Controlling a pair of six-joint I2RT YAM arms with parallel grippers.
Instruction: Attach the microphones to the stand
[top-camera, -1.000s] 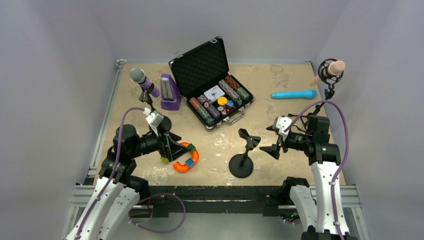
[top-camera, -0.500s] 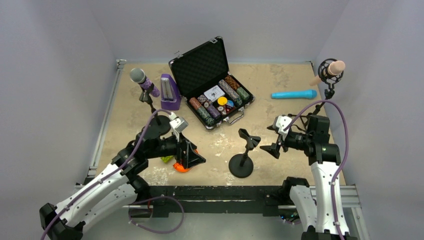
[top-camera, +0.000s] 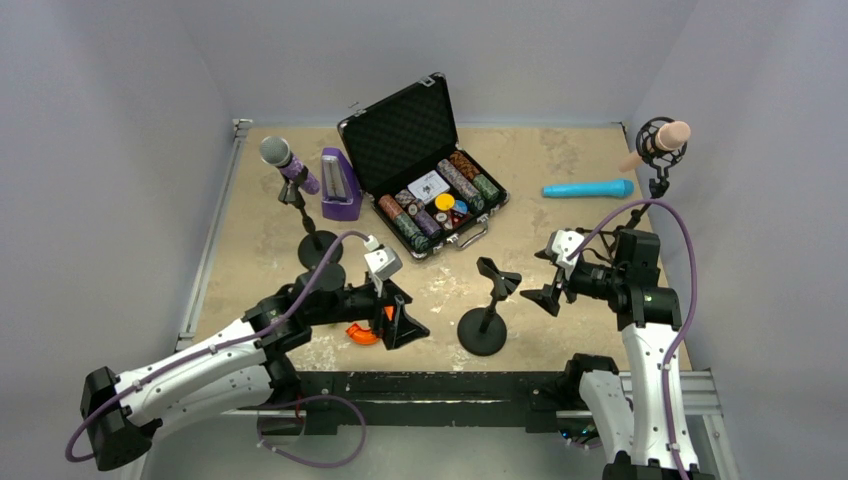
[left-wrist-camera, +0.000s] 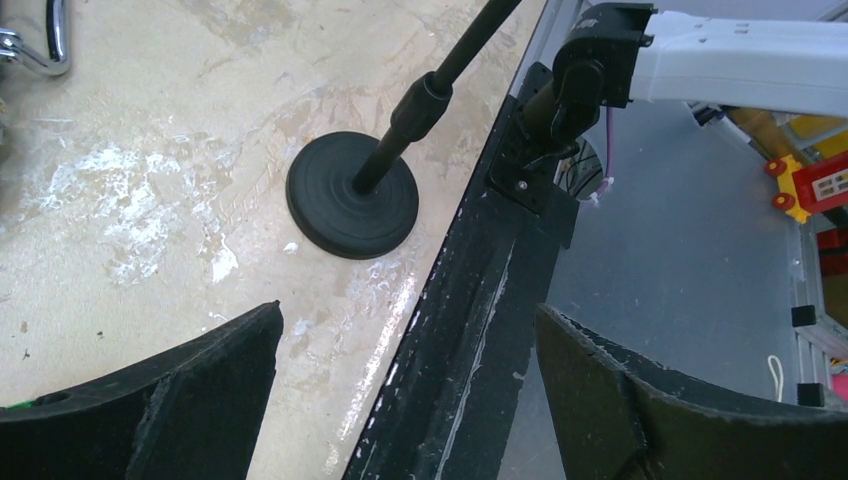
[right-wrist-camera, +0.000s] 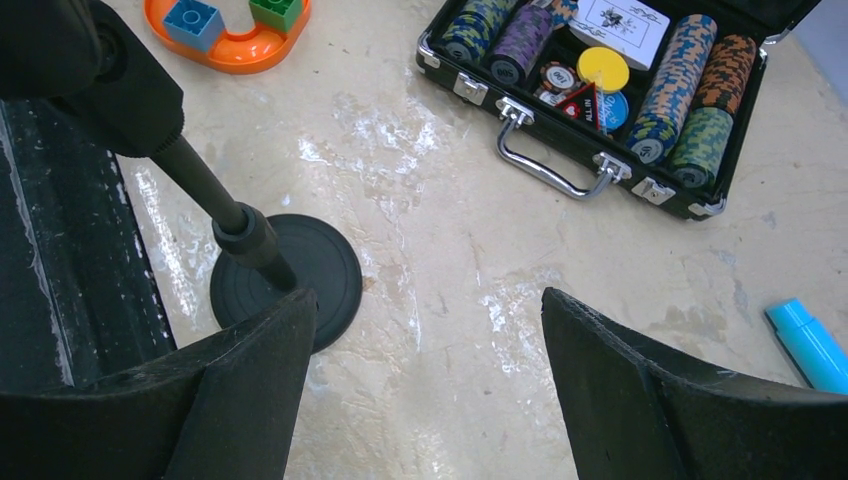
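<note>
The glittery purple microphone sits in a stand at the back left. The pale pink microphone sits in a ring mount on a stand at the far right. The cyan-blue microphone lies flat on the table, its end showing in the right wrist view. An empty stand with a black round base stands near the front middle. My left gripper is open and empty, left of that base over the table's near edge. My right gripper is open and empty, right of the stand.
An open black case of poker chips lies at the back middle. A purple metronome-shaped box stands beside the purple microphone's stand. An orange toy with coloured bricks lies under my left arm. The black front rail runs along the near edge.
My left arm has swung right along the near edge, past the orange toy, toward the empty stand, jaws open throughout. My right arm has not moved.
</note>
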